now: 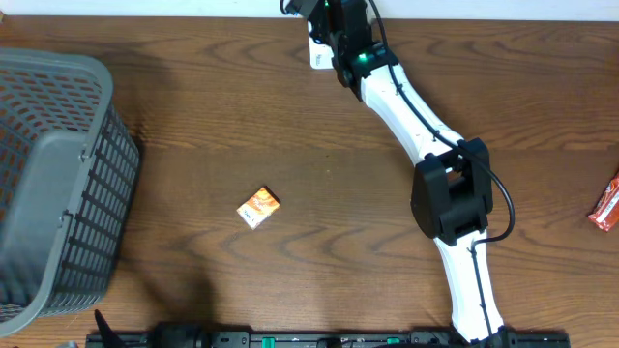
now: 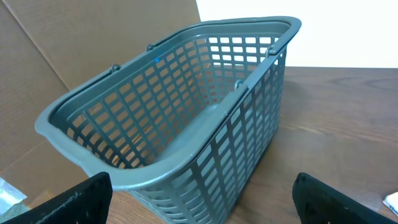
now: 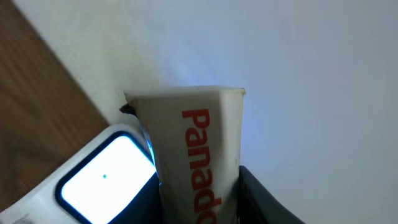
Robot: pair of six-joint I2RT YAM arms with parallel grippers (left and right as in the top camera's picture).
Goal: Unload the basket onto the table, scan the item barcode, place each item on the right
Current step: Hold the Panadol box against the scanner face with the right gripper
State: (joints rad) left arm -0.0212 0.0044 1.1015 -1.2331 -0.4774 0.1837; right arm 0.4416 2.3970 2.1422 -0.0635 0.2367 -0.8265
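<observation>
Clamped between the jaws of the right gripper (image 3: 200,208): white box (image 3: 193,137) with red lettering, at the far edge of the table (image 1: 193,116); just beside the box, to its left in the wrist view, a scanner (image 3: 102,177) with lit window; whether touching, cannot tell. Left gripper (image 2: 208,202) spread wide, holding nothing, facing the grey basket (image 2: 249,26). On the tabletop, well apart: orange packet (image 1: 259,207) mid-table; red packet (image 1: 606,203) at the right edge.

White right arm (image 1: 401,101) carries black joints and cable.
</observation>
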